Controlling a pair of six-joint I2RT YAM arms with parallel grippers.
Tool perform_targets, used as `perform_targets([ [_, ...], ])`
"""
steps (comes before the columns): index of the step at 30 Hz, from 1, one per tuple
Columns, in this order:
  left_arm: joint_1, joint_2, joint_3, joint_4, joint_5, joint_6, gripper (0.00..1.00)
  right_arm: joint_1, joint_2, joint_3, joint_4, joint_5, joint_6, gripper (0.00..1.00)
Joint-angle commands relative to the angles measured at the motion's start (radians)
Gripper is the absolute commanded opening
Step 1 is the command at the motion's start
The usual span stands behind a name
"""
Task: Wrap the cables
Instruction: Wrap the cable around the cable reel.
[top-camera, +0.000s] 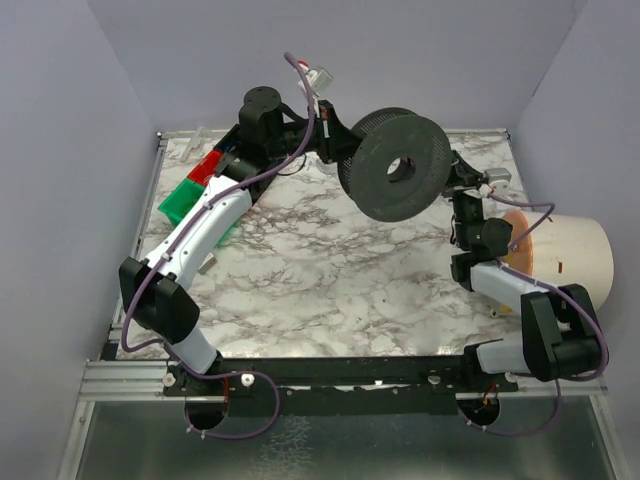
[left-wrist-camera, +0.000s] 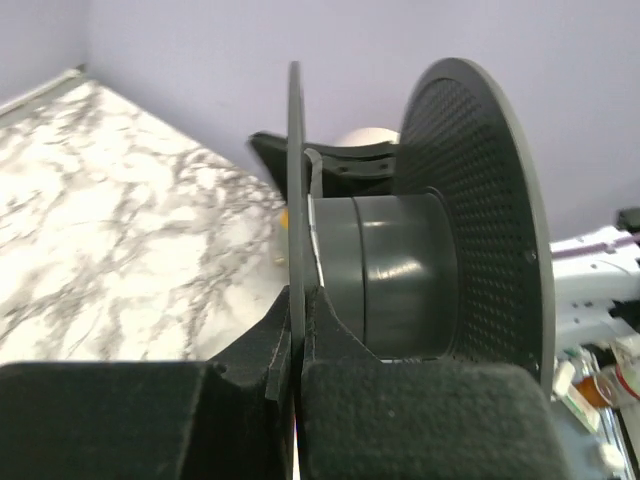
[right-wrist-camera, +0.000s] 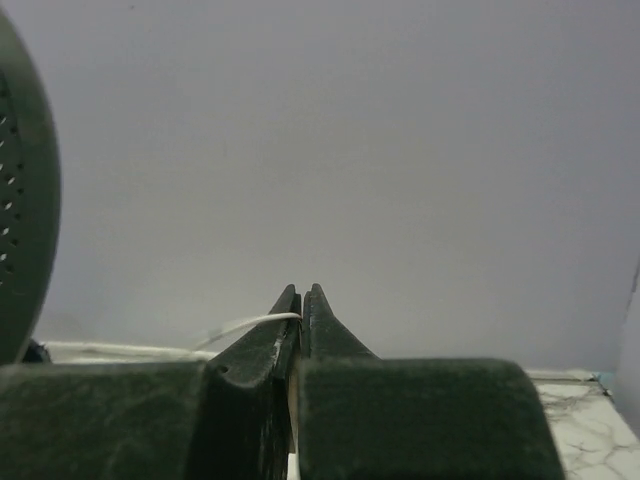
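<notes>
Marbled counter (top-camera: 300, 270), both arms reaching over its far half.

Big black spool (top-camera: 400, 165): two-flange reel w/ centre hole, held up off the counter at far-centre, tilted, one face toward the top cam.

Pale cylinder (top-camera: 565, 255) on its side at the R edge, near the R arm. Green block (top-camera: 185, 200) + red block (top-camera: 210, 167) far L, well apart from the work.

L fingers (left-wrist-camera: 308, 330): pressed together on the thin near flange, rim pinched between them. Hub looks bare in the L wrist view, no turns visible there.

R fingers (right-wrist-camera: 308, 320): pressed together, pinching the cable (right-wrist-camera: 250, 322). It's a thin pale strand running from the tips leftward toward the spool's edge. In the top view they sit just beside the spool's R side.

My read: early, first turns not yet laid.

To do it well:
- Hold the L pinch firm so the reel doesn't swing.
- Carry the R fingers round the hub inside the gap btwn flanges, not over a rim.
- Light, even tension so the strand beds on the hub w/o slack loops.
- Strand is fine, so a hard pull prob slips it from the pinch or tips the reel.
- Can't tell where the cable's far end is anchored. Check before you pull.
</notes>
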Motion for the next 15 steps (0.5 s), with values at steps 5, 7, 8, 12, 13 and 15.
perform_targets([
  [5,0.061,-0.081,-0.016,-0.082,-0.09,0.068,0.0,-0.079,-0.078,0.032,-0.084,0.086,-0.022,0.01],
  [7,0.061,-0.084,-0.021,-0.082,-0.089,0.074,0.0,-0.089,-0.093,0.026,-0.088,0.055,-0.028,0.0],
  [8,0.061,-0.085,-0.023,-0.09,-0.09,0.083,0.0,-0.091,-0.1,0.026,-0.094,0.042,-0.029,0.01],
  [12,0.061,-0.079,-0.003,-0.18,-0.125,0.2,0.0,-0.093,-0.136,0.057,-0.187,-0.006,-0.036,0.01],
  [13,0.059,-0.077,0.003,-0.208,-0.13,0.236,0.0,-0.094,-0.145,0.069,-0.215,-0.014,-0.041,0.0],
  [15,0.054,-0.077,0.022,-0.271,-0.158,0.314,0.0,-0.094,-0.165,0.102,-0.292,-0.041,-0.053,0.0],
])
